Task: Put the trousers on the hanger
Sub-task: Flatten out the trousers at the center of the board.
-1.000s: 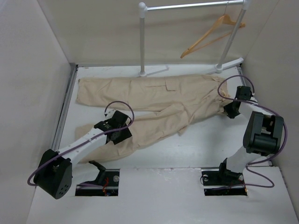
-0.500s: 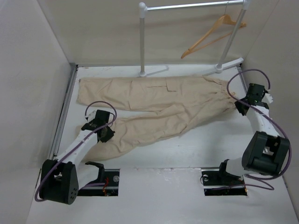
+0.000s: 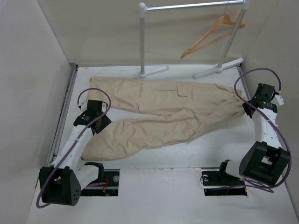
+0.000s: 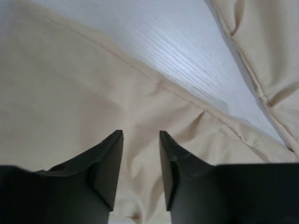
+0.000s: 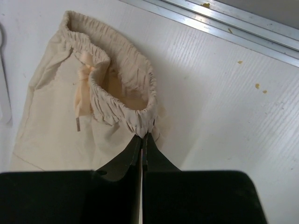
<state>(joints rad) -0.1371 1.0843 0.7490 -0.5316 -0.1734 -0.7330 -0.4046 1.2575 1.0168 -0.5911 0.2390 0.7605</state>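
While both arms reach out wide, the white surface (image 3: 210, 149) carries the lot. Spread across it are the long beige cotton trousers (image 3: 163, 105), flat and wrinkled, with the waist at the right and the legs running left. One leg lies straight along the far side. The other bends off toward the near left corner, and a wedge of bare surface shows between the two.

Up at the far edge stands the white metal garment rail (image 3: 142, 39), its feet planted just beyond the cloth. From the right end of its bar hangs the light-wood triangular hanger (image 3: 210, 33), tilted on its thin hook and well apart from the trousers.

Now the arms. The left tool (image 4: 140, 140) sits over the left end of the near leg with its dark fingers spread. There is cloth beneath the gap, but the tips do not touch it. Over on the right, the right tool (image 5: 141, 138) has its fingers pressed together, pinching a fold of the gathered elastic waistband. The waist opening gapes just beyond the fingers, and a pale drawstring (image 5: 83, 88) dangles outside it.
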